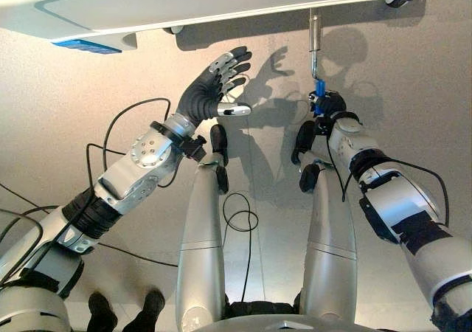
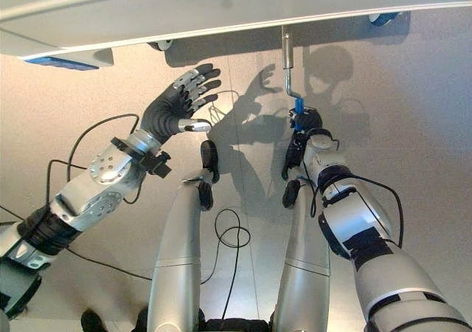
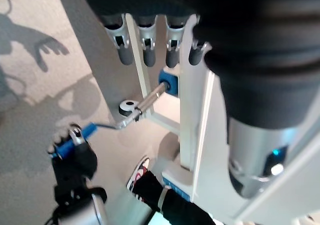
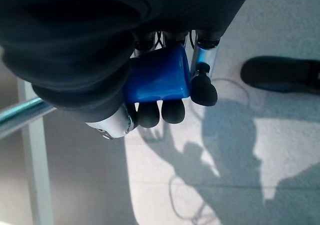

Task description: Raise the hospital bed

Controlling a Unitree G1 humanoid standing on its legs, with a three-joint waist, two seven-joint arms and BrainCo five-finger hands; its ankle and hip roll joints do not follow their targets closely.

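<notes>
Right robot hand (image 1: pixel 328 107) round blue crank handle (image 4: pixel 159 78), silver shaft (image 1: pixel 315 46) running bedward.

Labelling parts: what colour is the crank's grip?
Blue, clearest in the right wrist view, where the right hand wraps the crank grip.

Right hand (image 1: pixel 330 105) fingers curled; left hand (image 1: pixel 214 88) raised, fingers spread.

This looks like a hospital ward or a care-training room. A pale grey-white hospital bed frame with a moulded plastic end panel (image 1: pixel 221 0) stands over a plain, speckled beige floor (image 1: pixel 74 88). From under the bed's end a silver metal crank rod with a blue plastic grip (image 3: pixel 142 107) sticks out, and a blue-capped caster wheel (image 2: pixel 383 17) sits at the corner. A person's dark-sleeved arm and patterned shoe (image 3: pixel 137 172) show beside the frame.
</notes>
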